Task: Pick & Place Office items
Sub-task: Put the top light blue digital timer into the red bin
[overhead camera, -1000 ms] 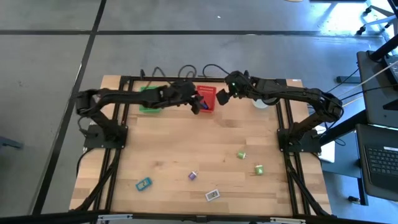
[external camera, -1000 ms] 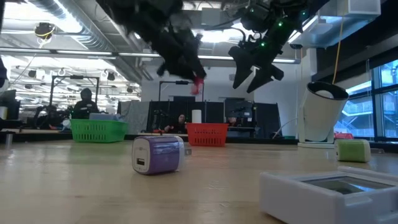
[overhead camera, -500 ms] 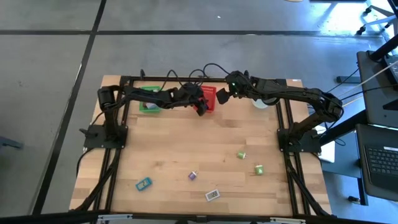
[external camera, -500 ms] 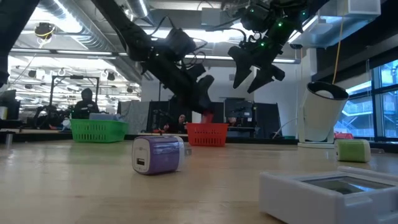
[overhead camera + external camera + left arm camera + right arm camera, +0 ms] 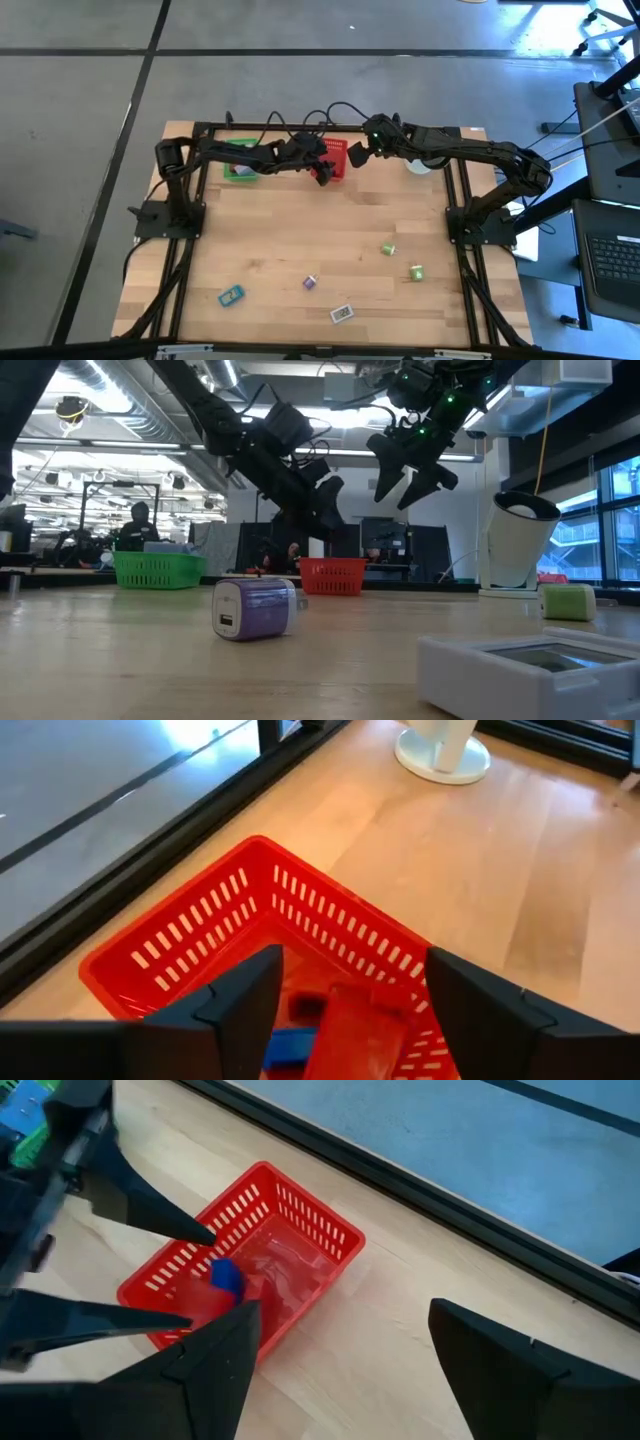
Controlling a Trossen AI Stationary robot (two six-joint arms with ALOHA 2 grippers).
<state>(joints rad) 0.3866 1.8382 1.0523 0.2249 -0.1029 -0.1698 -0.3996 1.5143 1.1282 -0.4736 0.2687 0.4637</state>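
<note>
My left gripper (image 5: 323,170) hangs open just above the red mesh basket (image 5: 338,157), empty. In the left wrist view its fingers frame the basket (image 5: 250,910), where a red piece (image 5: 355,1035) and a blue piece (image 5: 290,1045) lie on the floor. My right gripper (image 5: 355,155) hovers open and empty just to the right of the basket. On the near half of the table lie two green blocks (image 5: 388,248) (image 5: 415,272), a lavender block (image 5: 310,283), a teal piece (image 5: 231,295) and a white flat piece (image 5: 342,314).
A green mesh basket (image 5: 240,160) stands left of the red one at the far edge. A white round cup-like thing (image 5: 420,162) stands right of it. The two grippers are close together by the red basket. Bare wood lies between the baskets and the near items.
My left gripper, shut on a small red piece, moved right and down toward the red basket, then let go. The piece dropped into the basket and the gripper now hangs open and empty just above it.
</note>
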